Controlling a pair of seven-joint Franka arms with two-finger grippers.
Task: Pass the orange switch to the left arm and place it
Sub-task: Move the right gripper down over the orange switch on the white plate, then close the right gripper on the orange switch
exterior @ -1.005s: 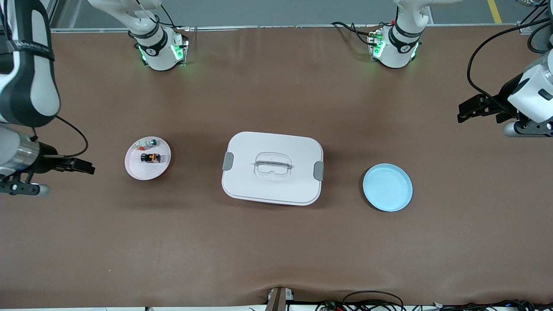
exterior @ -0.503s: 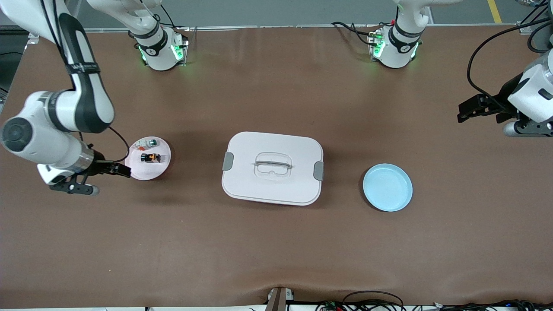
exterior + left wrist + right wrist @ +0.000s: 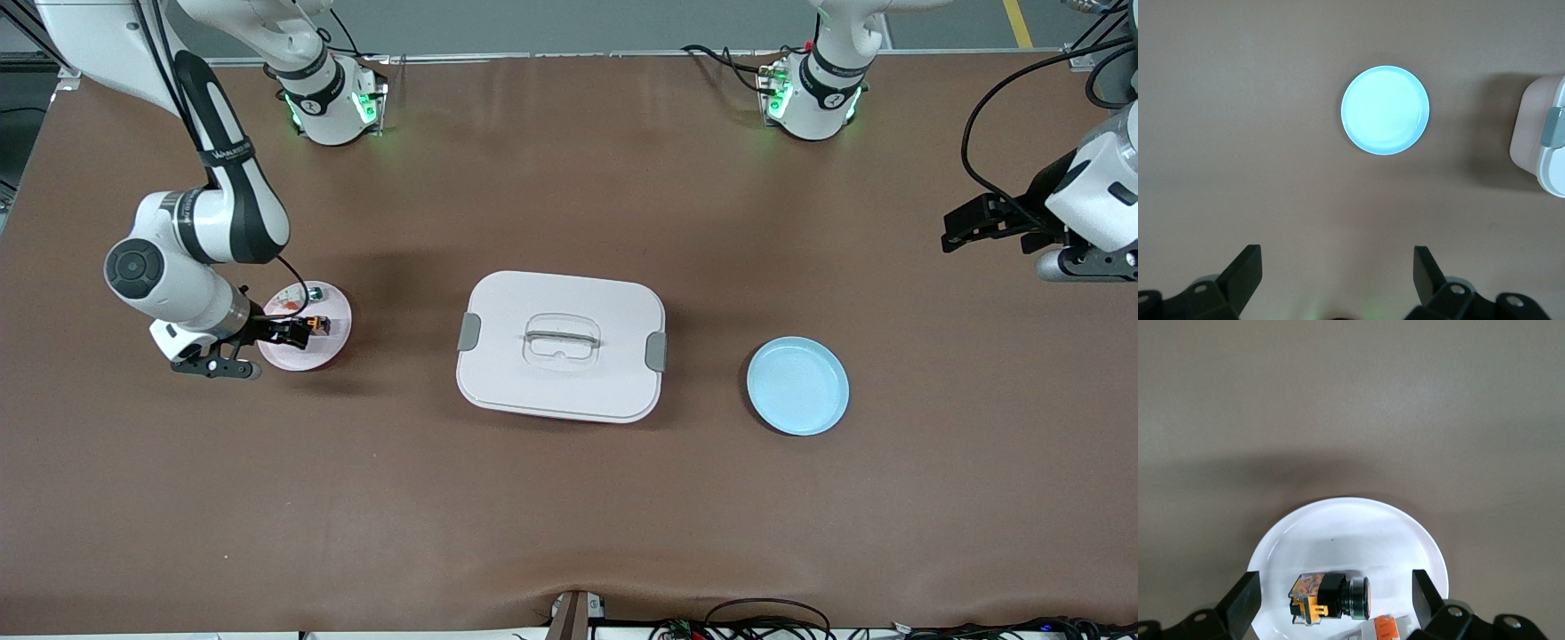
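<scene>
The orange switch (image 3: 313, 325) lies on its side on the pink plate (image 3: 307, 356) toward the right arm's end of the table. In the right wrist view the orange switch (image 3: 1331, 599) lies between my open fingers. My right gripper (image 3: 292, 333) is open, over the plate's edge, beside the switch. The right gripper (image 3: 1335, 588) holds nothing. The white box (image 3: 578, 382) stands at the table's middle. My left gripper (image 3: 958, 231) waits open and empty above the table at the left arm's end. In its wrist view the left gripper (image 3: 1338, 267) is wide open.
A green-tipped silver piece (image 3: 313, 293) and a white and red-orange bit (image 3: 289, 303) share the pink plate. The red-orange bit (image 3: 1386, 628) lies beside the switch. A blue plate (image 3: 797, 385) sits between the box and the left arm's end; it shows empty (image 3: 1385, 110).
My right arm has swung in from the table's end and brought its open gripper over the pink plate beside the switch. The left arm has not moved.
</scene>
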